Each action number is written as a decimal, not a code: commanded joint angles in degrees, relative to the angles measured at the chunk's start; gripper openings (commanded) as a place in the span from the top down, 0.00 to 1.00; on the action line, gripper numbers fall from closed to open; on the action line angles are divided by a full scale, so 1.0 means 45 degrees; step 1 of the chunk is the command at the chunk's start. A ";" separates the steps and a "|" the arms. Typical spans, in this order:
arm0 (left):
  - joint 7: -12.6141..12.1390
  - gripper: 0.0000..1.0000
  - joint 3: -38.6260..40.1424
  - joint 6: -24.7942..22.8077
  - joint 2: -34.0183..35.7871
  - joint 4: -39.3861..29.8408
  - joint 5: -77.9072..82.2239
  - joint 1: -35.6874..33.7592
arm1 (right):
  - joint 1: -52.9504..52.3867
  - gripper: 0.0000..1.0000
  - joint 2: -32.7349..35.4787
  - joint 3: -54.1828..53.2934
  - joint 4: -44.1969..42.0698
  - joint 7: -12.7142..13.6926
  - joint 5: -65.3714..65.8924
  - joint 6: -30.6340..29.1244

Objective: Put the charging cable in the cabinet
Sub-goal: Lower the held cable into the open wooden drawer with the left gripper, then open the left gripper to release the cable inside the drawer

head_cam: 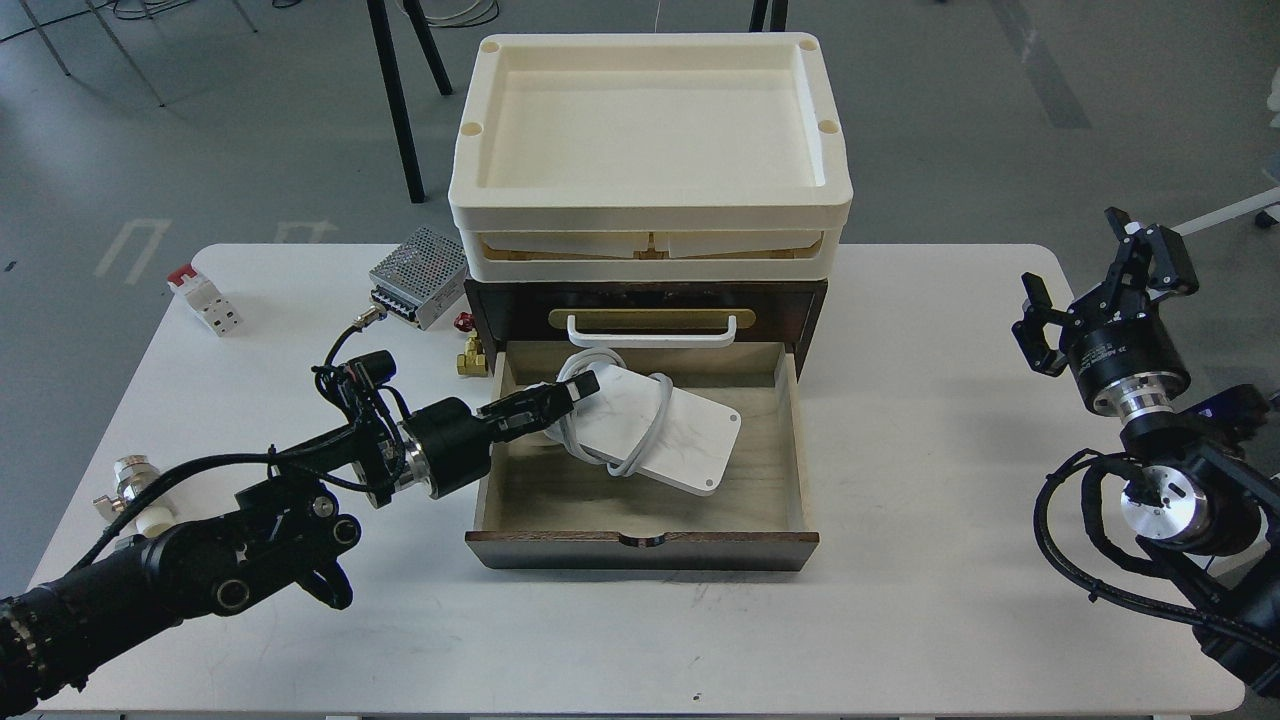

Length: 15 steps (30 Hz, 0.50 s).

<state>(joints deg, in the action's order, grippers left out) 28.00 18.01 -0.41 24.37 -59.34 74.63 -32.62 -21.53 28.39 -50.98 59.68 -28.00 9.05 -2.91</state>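
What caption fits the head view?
Left gripper lowers charging cable into the cabinet's open drawer; right gripper idle.

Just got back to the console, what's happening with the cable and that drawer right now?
The left gripper reaches over the left wall of the cabinet's open drawer, its fingers closed on the near-left end of the charging cable. The white pad, with its cord looped around it, lies tilted inside the drawer, apparently not yet released. The right gripper is open and empty, raised off to the right, away from the cabinet. The drawer is pulled fully out.
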 commanded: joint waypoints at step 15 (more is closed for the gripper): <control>0.0001 0.58 -0.0916 0.0012 -0.0122 -0.0115 0.0056 0.0082 | 0.0000 0.01 0.0000 0.0001 0.0000 0.0000 0.0000 0.0003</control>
<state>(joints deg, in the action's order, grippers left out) 28.00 14.01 -0.32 24.15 -59.79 74.96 -32.26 -21.53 28.39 -50.98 59.68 -28.00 9.05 -2.91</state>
